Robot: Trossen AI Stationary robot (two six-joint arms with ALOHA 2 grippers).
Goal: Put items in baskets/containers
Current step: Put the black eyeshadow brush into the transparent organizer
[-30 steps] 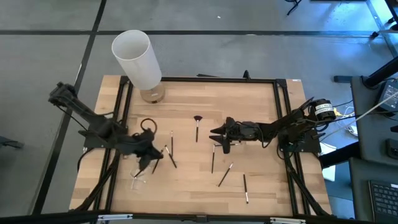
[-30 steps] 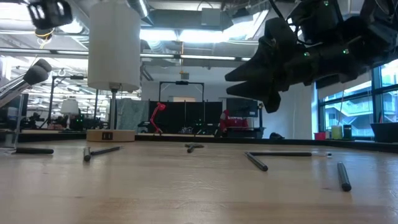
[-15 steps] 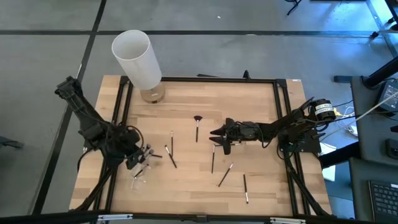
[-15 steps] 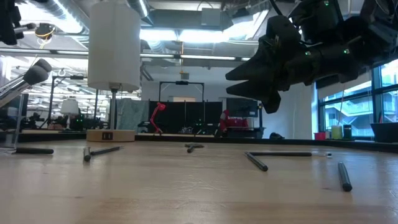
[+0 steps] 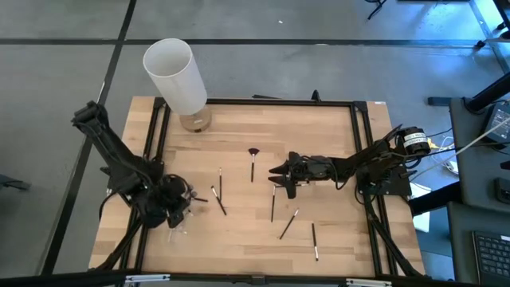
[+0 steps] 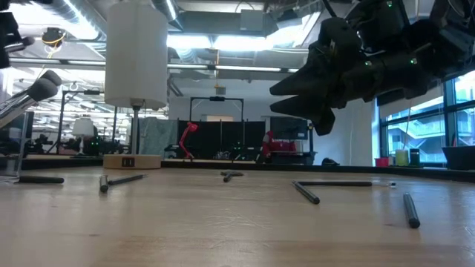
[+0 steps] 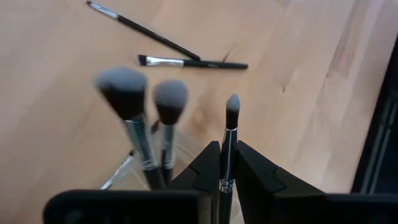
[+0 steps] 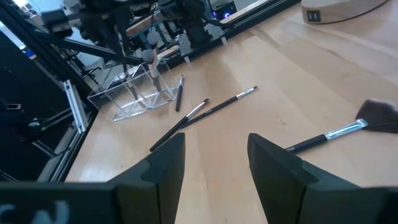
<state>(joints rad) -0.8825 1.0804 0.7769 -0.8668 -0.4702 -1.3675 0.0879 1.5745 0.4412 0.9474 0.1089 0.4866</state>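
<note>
My left gripper point(image 5: 174, 206) hovers near the table's left side, over the clear container point(image 8: 127, 99), shut on a slim dark brush point(image 7: 231, 115) with a small grey tip. Two fluffy-headed brushes point(image 7: 127, 93) stand in that container, bristles up. My right gripper point(image 5: 279, 179) hangs open above the table's middle, over the end of one loose brush point(image 5: 272, 203). Several more brushes lie flat on the wood, among them a fan brush point(image 5: 253, 159) and a pair beside the container point(image 8: 205, 109). My left gripper pinches the brush between its two fingers on the handle just below the metal collar point(image 7: 226, 142). The brush stands along the fingers, bristle tip point(image 7: 232, 102) pointing away from the wrist, lifted clear of the table. Its lower end is hidden behind the fingers.
A lamp with a tall white shade point(image 5: 175, 76) and a round wooden base stands at the far left corner. A black frame point(image 5: 358, 159) borders the tabletop. Loose brushes point(image 5: 315, 241) lie toward the near right; bare wood shows along the far side.
My left gripper has drawn back from the loose brushes toward the table's left and near edge, coming over the clear container while the arm swung and turned. The right arm has kept still.
</note>
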